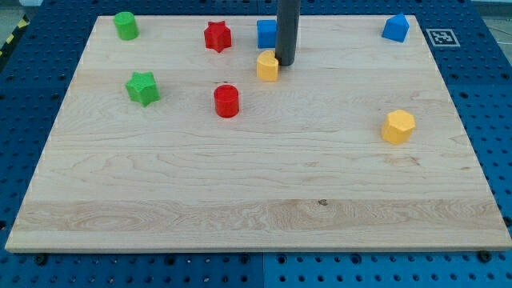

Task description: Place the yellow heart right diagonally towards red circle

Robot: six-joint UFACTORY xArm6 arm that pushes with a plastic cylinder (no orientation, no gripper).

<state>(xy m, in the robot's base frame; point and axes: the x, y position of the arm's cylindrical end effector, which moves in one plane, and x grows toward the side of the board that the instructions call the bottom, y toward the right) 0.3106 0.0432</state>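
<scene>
One dark rod comes down from the top edge of the frame, and my tip rests on the board just right of the yellow heart, touching or all but touching its right side. The arm carries no jaws at all, only this rod, so nothing is gripped. The yellow heart sits in the upper middle of the frame, directly below the blue cube, which stands just left of the rod. Below and to the left of the heart, near but apart from it, is the red cylinder. The red star lies left of the blue cube, near the board's top edge. Farther left, the green star sits at mid-height and a green cylinder occupies the upper left corner. At the upper right is another blue block, and a yellow hexagonal block lies well apart at the right. All rest on the wooden board.
</scene>
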